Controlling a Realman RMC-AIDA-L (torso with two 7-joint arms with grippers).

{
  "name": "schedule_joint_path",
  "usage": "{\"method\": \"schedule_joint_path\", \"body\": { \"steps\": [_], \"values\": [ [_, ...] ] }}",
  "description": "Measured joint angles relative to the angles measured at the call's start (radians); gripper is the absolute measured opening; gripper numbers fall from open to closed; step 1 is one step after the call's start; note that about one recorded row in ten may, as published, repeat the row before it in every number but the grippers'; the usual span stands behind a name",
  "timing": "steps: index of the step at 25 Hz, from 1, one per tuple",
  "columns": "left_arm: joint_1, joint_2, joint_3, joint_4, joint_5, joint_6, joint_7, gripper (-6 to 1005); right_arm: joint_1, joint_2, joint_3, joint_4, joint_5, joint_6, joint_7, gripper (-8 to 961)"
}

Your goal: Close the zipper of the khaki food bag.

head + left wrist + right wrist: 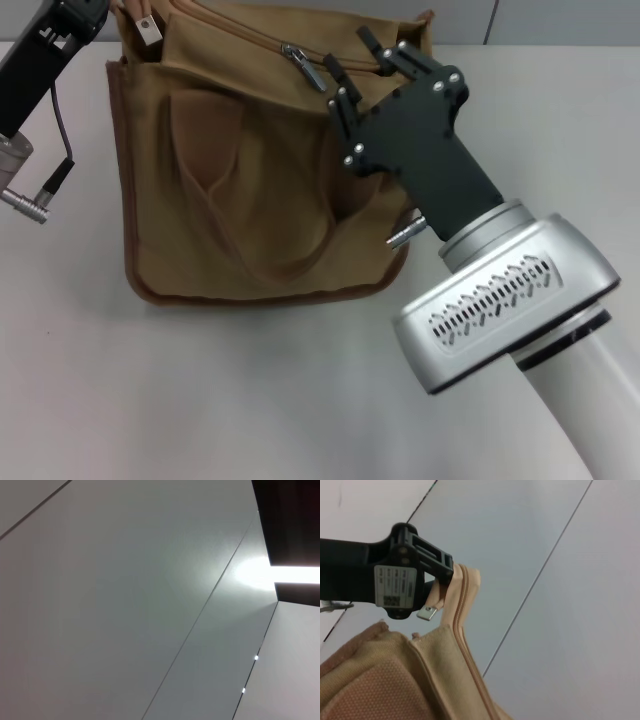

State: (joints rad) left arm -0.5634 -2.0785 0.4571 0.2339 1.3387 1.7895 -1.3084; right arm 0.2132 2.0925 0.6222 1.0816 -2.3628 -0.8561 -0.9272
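The khaki food bag (250,190) lies on the table at the back centre, front pockets and a handle facing up. Its tan zipper (250,35) runs along the top edge, with the silver slider and pull tab (303,64) about midway. My right gripper (348,52) is open just to the right of the slider, not touching it. My left gripper (122,14) is at the bag's left top corner, shut on the end of the zipper tape. The right wrist view shows that grip (445,577), a small metal tab (426,612) and the zipper (465,650). The left wrist view shows only white panels, a bright strip light and a dark area.
The white table (200,400) extends in front of and left of the bag. My left arm's cable and metal plug (40,190) hang at the far left. My right arm's silver wrist (510,290) covers the bag's right side and the table's right front.
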Motion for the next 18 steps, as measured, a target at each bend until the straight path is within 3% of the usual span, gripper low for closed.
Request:
{"method": "schedule_joint_path", "body": {
  "steps": [7, 12, 18],
  "values": [
    [-0.012, 0.000, 0.020, -0.003, 0.003, -0.002, 0.001, 24, 0.075, -0.006, -0.038, -0.016, 0.136, 0.035, 0.029, 324],
    [-0.015, 0.000, 0.027, -0.002, 0.005, -0.004, 0.003, 25, 0.053, -0.007, -0.053, 0.018, 0.134, 0.072, 0.034, 476],
    [-0.015, 0.000, 0.028, 0.001, 0.005, 0.002, 0.000, 27, 0.049, -0.006, -0.051, 0.038, 0.130, 0.106, 0.026, 505]
  ]
}}
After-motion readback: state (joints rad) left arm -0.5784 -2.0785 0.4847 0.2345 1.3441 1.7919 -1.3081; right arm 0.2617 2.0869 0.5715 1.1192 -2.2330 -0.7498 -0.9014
